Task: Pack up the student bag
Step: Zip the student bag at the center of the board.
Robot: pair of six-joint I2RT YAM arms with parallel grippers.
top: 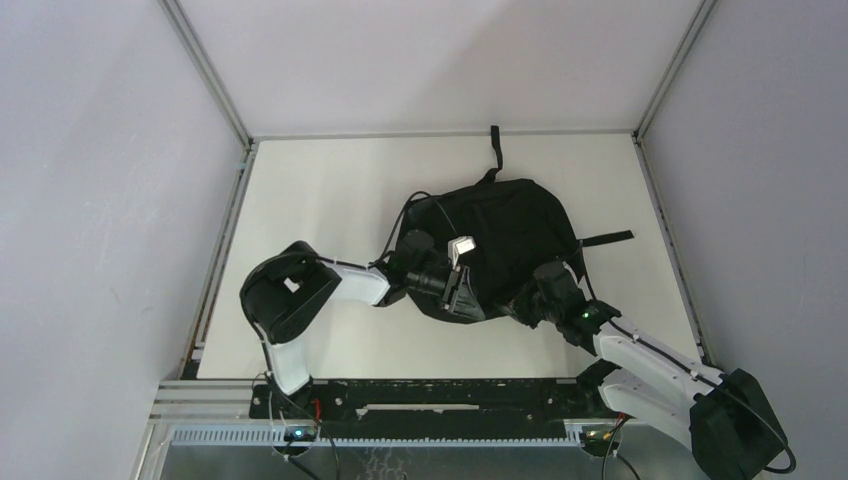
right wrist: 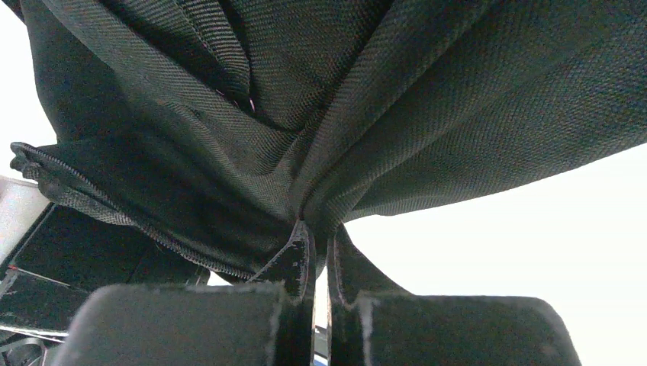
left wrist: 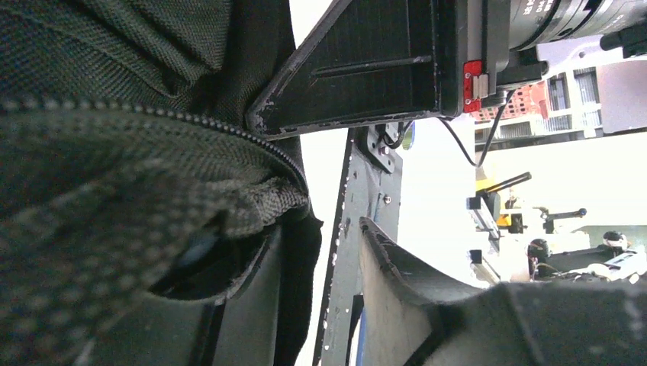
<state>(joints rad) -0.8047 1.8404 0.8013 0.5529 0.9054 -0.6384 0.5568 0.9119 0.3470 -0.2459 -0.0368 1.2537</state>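
Fabric of the student bag (top: 510, 225) looks soft and floppy. It folds and wrinkles wherever it is taken, so I judge that it will sag and give no stiff edge to push against. It seems light for its size, and the woven surface is rough, not slippery. The best place to take hold, in my opinion, is the rim along the zipper (left wrist: 191, 126), where the cloth is doubled.

The bag lies about the middle of the desk (top: 330, 200), just in front of both arms. My right tool (right wrist: 319, 252) is clamped on a gathered fold at the near edge of the bag. My left tool (top: 463, 295) has its fingers apart; the zipper rim lies partly between them, and I see no pinch there.

I count one bag, one zipper line, two tools, and two straps sticking out: the far strap (top: 495, 145) and the right-hand strap (top: 608, 238).
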